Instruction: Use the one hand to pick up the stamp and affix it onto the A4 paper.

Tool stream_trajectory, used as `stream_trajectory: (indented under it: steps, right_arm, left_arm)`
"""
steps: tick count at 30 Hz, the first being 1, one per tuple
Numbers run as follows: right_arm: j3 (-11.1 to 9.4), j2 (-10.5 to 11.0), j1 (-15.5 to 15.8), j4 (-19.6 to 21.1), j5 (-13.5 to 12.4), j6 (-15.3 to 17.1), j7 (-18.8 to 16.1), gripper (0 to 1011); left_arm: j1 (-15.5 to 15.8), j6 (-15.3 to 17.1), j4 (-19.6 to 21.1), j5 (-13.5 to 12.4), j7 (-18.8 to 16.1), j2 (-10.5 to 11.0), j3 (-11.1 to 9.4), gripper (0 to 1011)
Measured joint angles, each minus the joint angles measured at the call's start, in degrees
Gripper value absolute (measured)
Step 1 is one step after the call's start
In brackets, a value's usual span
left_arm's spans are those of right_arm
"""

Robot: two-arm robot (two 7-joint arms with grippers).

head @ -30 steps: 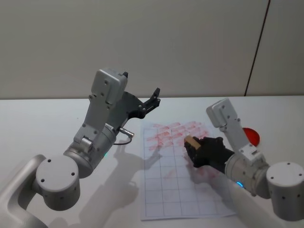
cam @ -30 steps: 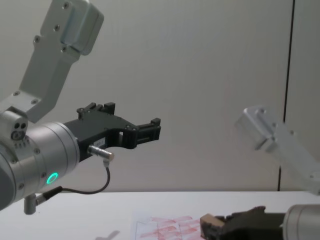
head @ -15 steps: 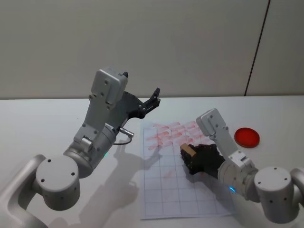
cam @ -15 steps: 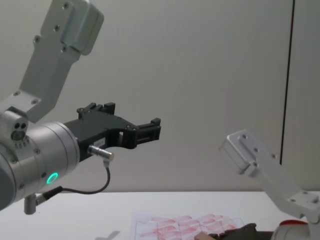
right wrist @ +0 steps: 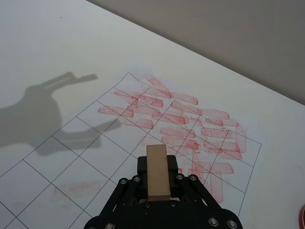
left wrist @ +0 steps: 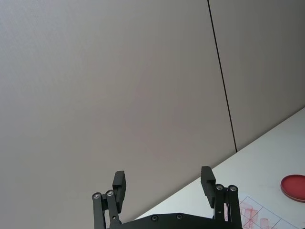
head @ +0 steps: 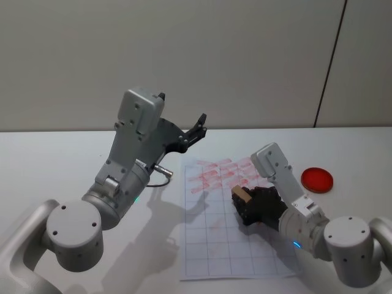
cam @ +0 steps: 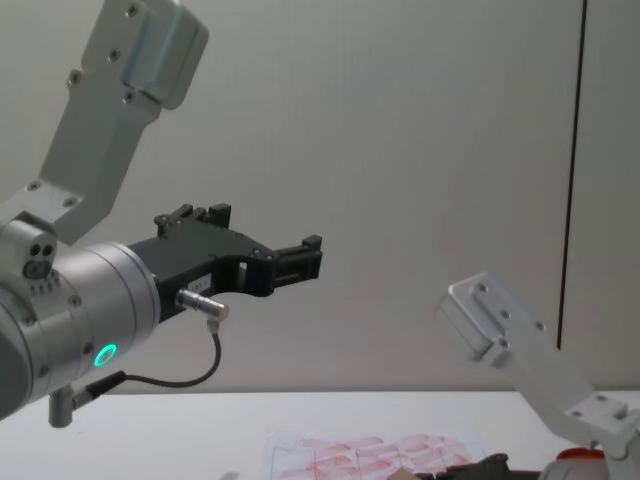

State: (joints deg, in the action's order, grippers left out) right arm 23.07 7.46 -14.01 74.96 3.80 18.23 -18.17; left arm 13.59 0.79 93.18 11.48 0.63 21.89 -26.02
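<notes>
**Head view.** Right gripper [head: 247, 204], low over the middle of the paper [head: 211, 248], was clamped on the stamp [head: 240, 193]. The stamp's top end stood clear of the fingers. The ink pad [head: 316, 179] lay to the right, off the sheet. Left gripper [head: 197, 128] hung idle, raised at the far left of the sheet.

**Left wrist view.** Left gripper [left wrist: 163, 177] had its jaws spread wide with nothing between them.

**Right wrist view.** The stamp [right wrist: 157, 171] was pinched on its two sides. It was aimed at the edge of the red marks [right wrist: 183, 117], with blank cells to the near left. Whether it touched the sheet could not be told.

**Chest view.** Left gripper [cam: 300, 258] was held high above the table, and the paper [cam: 365, 450] lay flat at the frame's bottom.

**Handling note (judgement).** The step was likely the press itself. It should go over a blank cell, with the stamp face level. The push should be straight down and the lift straight up, with no sliding, or the mark smears.
</notes>
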Motion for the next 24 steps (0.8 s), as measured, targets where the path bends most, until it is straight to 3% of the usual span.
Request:
stream_trajectory:
  steps: [7, 24]
  right_arm:
    - [-0.1, -0.1, -0.1, -1.1, -0.6, -0.3, -0.1, 220]
    - [-1.0, -0.3, -0.1, -3.0, -6.3, -2.3, -0.4, 220]
  left_arm:
    - [0.0, 0.0, 0.0, 0.0, 0.0, 0.0, 0.0, 1001]
    - [0.0, 0.0, 0.0, 0.0, 0.0, 0.0, 0.0, 1001]
